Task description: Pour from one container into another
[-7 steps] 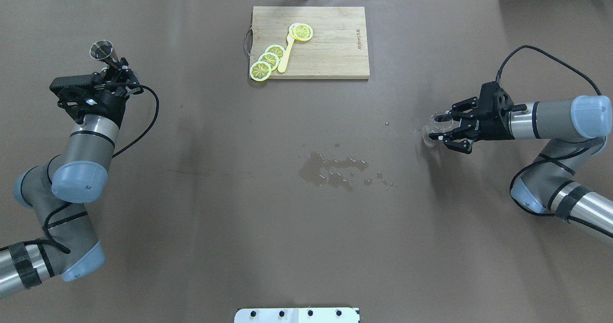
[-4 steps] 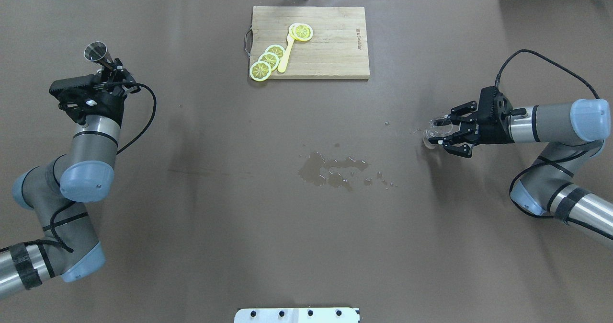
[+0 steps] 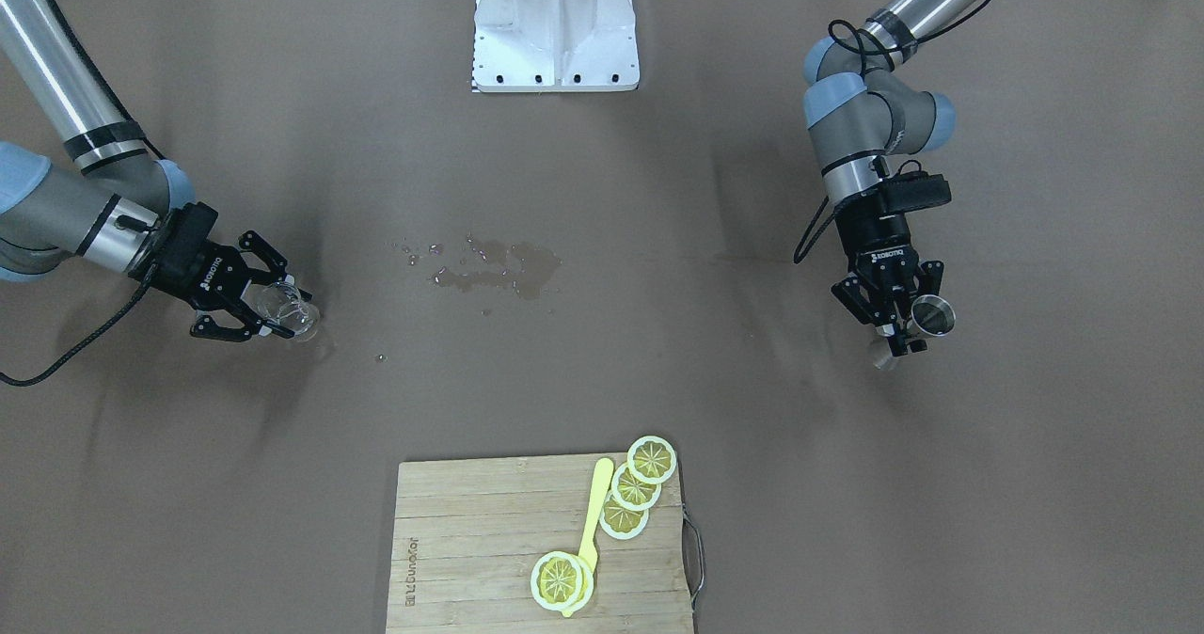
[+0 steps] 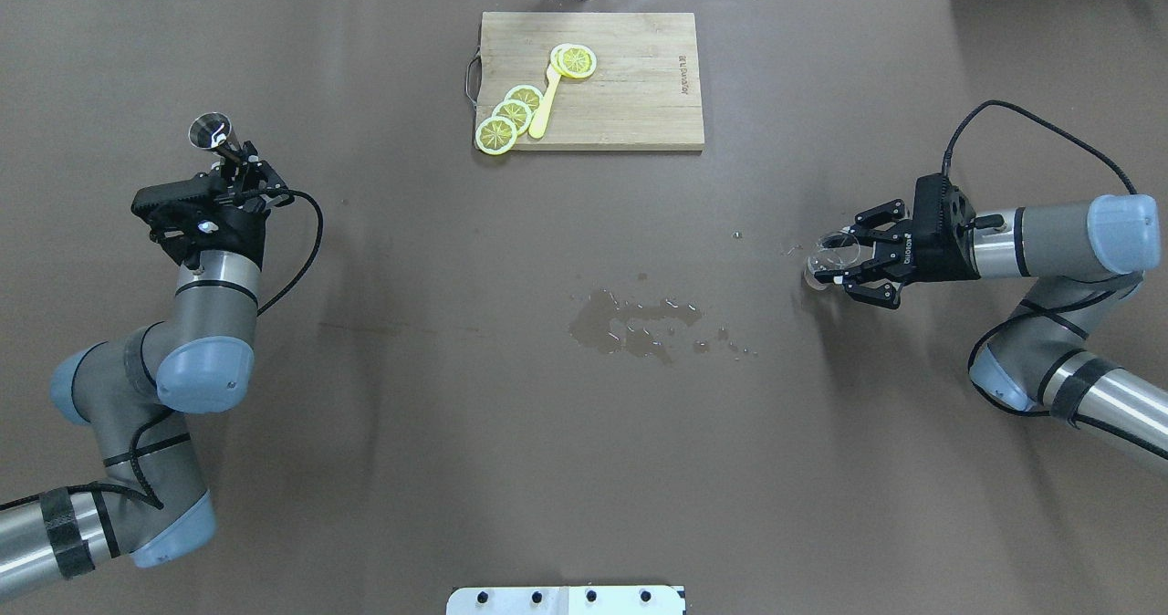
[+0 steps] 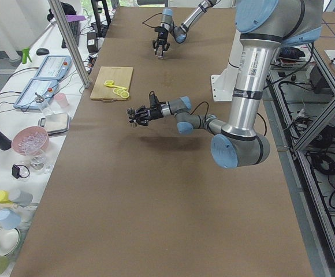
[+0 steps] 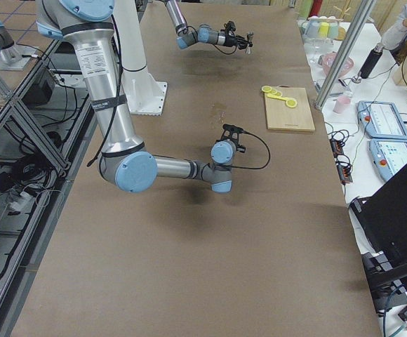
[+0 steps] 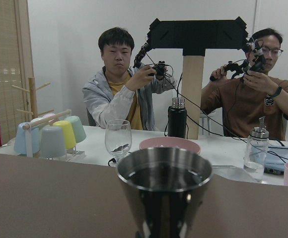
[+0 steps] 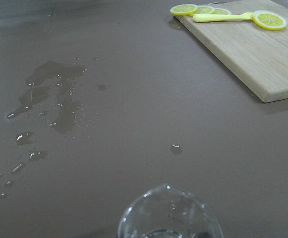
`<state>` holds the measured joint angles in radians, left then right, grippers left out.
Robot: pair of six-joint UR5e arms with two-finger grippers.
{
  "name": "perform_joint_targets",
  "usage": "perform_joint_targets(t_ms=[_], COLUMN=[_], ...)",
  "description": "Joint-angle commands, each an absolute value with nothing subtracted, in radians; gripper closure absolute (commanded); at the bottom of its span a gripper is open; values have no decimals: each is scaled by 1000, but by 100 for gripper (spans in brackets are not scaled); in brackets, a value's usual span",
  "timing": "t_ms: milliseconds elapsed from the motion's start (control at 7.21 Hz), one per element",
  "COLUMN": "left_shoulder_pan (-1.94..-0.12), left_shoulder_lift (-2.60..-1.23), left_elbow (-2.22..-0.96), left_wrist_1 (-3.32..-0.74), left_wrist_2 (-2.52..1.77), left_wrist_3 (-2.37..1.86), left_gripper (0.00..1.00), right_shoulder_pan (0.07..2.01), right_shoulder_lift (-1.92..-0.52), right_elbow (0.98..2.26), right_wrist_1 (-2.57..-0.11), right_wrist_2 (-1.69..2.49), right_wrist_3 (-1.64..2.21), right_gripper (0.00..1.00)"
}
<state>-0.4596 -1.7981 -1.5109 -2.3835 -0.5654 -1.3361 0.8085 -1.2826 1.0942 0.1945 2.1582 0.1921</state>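
Gripping a double-ended metal cup (image 4: 210,130) by its narrow middle, the left pincer (image 4: 235,161) is closed on it at the left end of the surface (image 4: 456,469). The cup's wide mouth faces up, above the fingertips. In the left wrist view the cup stands upright with its rim level and its inside dark. In the side view from the robot's left, cup and pincer hang above the surface, with their shadow lying below them.

At the right end, the right pincer (image 4: 835,266) reaches in low and slanting down, its fingers narrowed around a small clear glass jug (image 4: 829,248). The jug sits between the fingertips. The right wrist view shows its open rim and a small spout at the bottom edge. I cannot tell whether its base touches the surface. The two containers are well apart, at opposite ends.

Between them, near the middle, lies a puddle (image 4: 630,321) with scattered drops trailing toward the jug. A wooden cutting board (image 4: 639,95) lies at the far edge, carrying lemon slices (image 4: 497,134) and a yellow utensil (image 4: 545,104).
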Motion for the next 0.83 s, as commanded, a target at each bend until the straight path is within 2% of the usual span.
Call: perform_joint_targets(t_ms=[0,693], left_shoulder_pan=[-421,-388], left_shoulder_lift=[-1798,-1798], left_elbow=[-1508,-1496], left_wrist_1=[-2323,-2251], left_wrist_2=[-528,-453], left_wrist_3=[-1338,-1471], left_gripper=[100,100], right_shoulder_pan=[810,810], right_shoulder_lift=[-1279,-1279], right_elbow=[1094,1094], right_wrist_1=[195,195], right_wrist_2=[2158,2158], right_wrist_3=[196,196], right_gripper=[1,1])
